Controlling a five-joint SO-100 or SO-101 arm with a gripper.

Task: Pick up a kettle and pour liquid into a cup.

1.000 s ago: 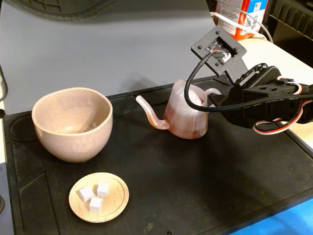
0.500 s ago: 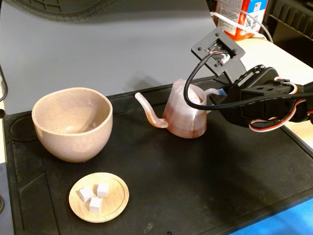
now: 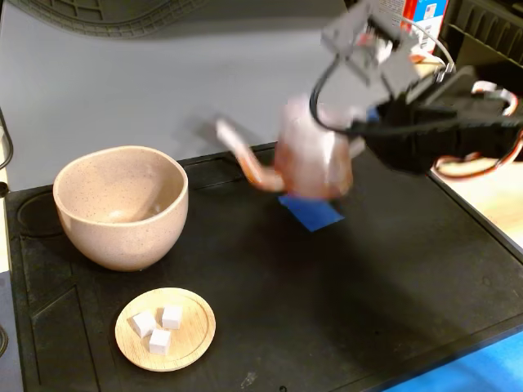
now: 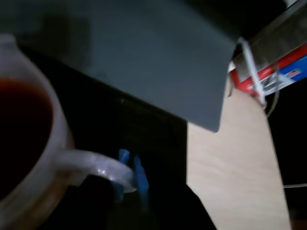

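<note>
The pale-pink kettle (image 3: 315, 155) hangs blurred above the black mat, just over a blue tape patch (image 3: 310, 212). Its long spout (image 3: 241, 159) points left toward the cup. My gripper (image 3: 359, 131) comes in from the right and is shut on the kettle's handle. The speckled beige-pink cup (image 3: 122, 204) stands at the mat's left, well apart from the spout. In the wrist view the kettle (image 4: 45, 158) fills the left side, with dark reddish liquid (image 4: 19, 124) inside and its white loop handle (image 4: 96, 165) held at the bottom by my gripper (image 4: 122, 191).
A small round wooden dish (image 3: 166, 328) with three white cubes lies in front of the cup. The black mat (image 3: 368, 286) covers the table. A red-and-blue box (image 3: 421, 20) and cables sit at the back right. A light wooden surface (image 4: 230, 167) lies beyond the mat's edge.
</note>
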